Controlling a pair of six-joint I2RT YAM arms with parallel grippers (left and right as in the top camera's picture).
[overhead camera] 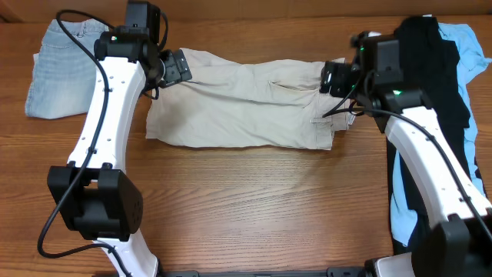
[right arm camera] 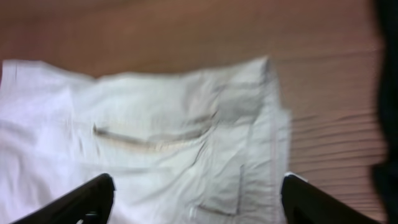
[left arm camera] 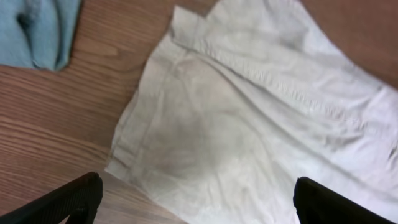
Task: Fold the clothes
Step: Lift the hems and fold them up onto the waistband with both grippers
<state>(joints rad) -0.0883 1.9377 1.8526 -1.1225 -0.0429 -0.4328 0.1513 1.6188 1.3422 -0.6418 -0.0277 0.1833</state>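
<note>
BOTH GRIPPERS OVER THE SHORTS. My left gripper [left arm camera: 199,208] hangs released, its two black fingers [left arm camera: 71,199] spread wide with nothing between them, directly above one end of the khaki shorts [overhead camera: 246,108]. Just beneath those fingers a hemmed edge of the pale cloth lies flat on the wooden table [overhead camera: 254,208]. Ahead of them a stitched seam runs across the fabric. Farther ahead and off to this gripper's left, past bare wood, the light-blue denim shorts [overhead camera: 58,69] lie apart from the khaki.

My right gripper [right arm camera: 196,202] is likewise let go, its fingers [right arm camera: 81,199] wide and empty above the opposite end of the same shorts. Ahead of it a slit pocket opening crosses the cloth, and a stitched edge of the shorts runs down on its right. Beyond that edge there is bare wood, then a black garment [overhead camera: 430,69] at the far right of the wrist view. In the overhead view a sky-blue garment [overhead camera: 470,54] shows past the black one. The khaki shorts stretch in one long band between my two grippers.
</note>
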